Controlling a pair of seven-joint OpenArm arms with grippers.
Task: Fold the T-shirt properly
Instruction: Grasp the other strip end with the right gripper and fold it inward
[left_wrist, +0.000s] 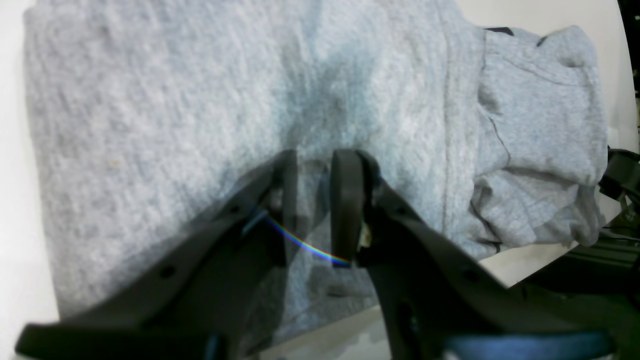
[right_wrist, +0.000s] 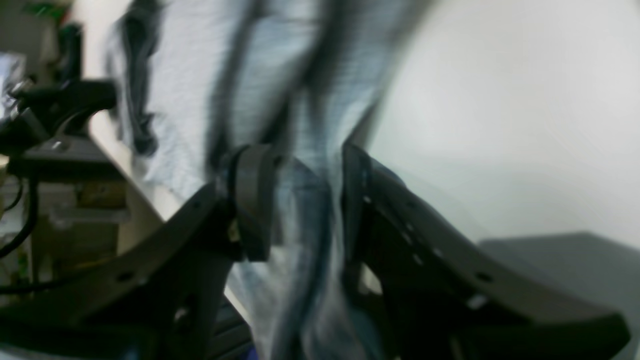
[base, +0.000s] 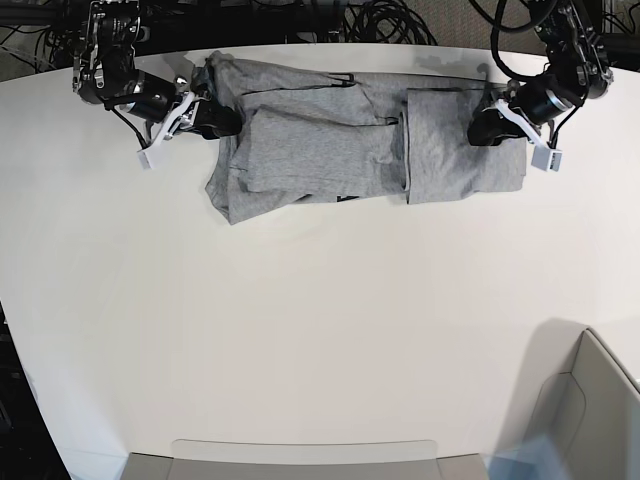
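Lying stretched along the far edge of the white surface (base: 300, 330), the heather-grey cotton T-shirt (base: 330, 150) looks light and floppy. Left fingers (left_wrist: 314, 165) and right fingers (right_wrist: 255, 200) each pinch an end; hems seem safest.

You have a white table (base: 300, 330) filling the base view, its far edge curved. Behind that far edge, black cables (base: 390, 20) lie tangled. At the near right corner you see a grey box (base: 585, 400), and along the near edge a flat grey panel (base: 300, 460).
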